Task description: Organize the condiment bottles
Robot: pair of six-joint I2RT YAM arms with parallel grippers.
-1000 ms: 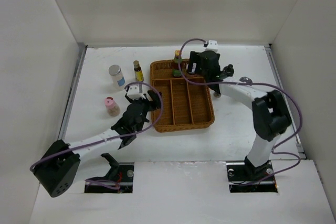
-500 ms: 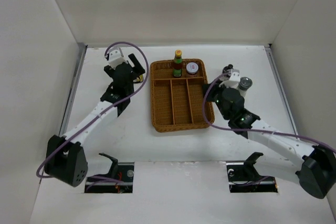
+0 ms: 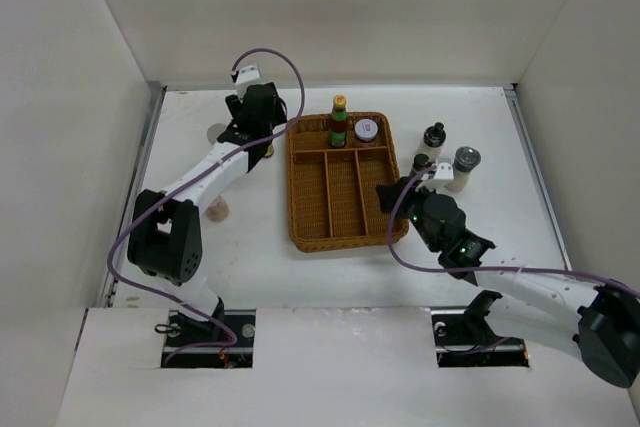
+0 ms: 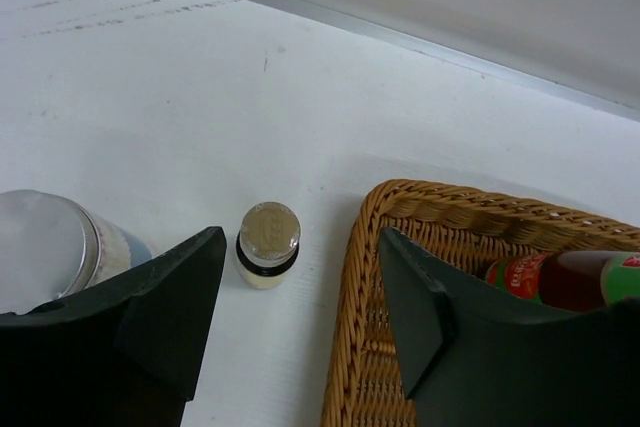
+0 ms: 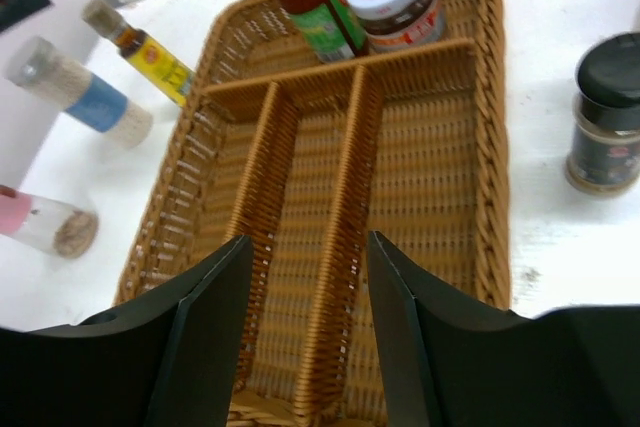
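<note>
Wicker, metal and matt white
The tray (image 5: 492, 157) is rough brown woven wicker; the silver-lidded jar (image 4: 40, 245) has a dull metal lid; the table (image 4: 150, 97) is matt white.

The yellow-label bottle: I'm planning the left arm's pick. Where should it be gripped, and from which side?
Probably by the neck just under the cap, from straight above: the yellow-label bottle stands upright, slim, with gaps toward the silver-lidded jar and wicker tray.

Your light is bright and even, shadows faint; the left gripper's (image 4: 300, 242) fingers (image 4: 170, 317) look slightly soft.
</note>
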